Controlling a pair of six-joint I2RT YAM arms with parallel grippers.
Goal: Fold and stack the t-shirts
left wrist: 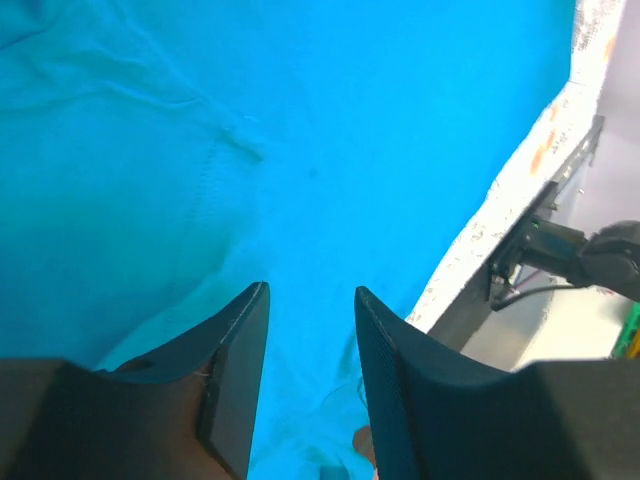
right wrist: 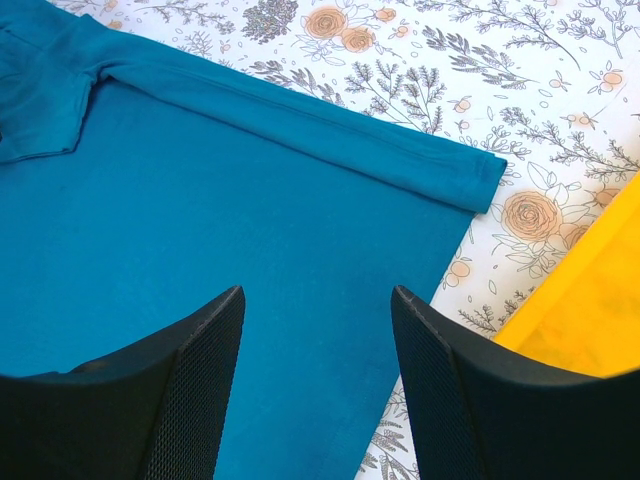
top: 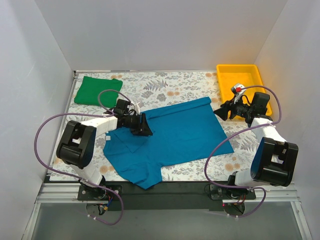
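Plain white walls [top: 160, 35] enclose a flat surface [top: 190, 82] printed with grey leaves and orange flowers. The soft teal-blue cloth t-shirt [top: 185, 132] lies spread from its middle to the near edge. The bright green cloth t-shirt [top: 97, 90] sits folded square at the far left corner, a rectangular yellow plastic tray [top: 226, 75] at the far right. The left arm's jaws stand parted over teal cloth, pinching nothing; the right arm's jaws are spread wide above its hem.
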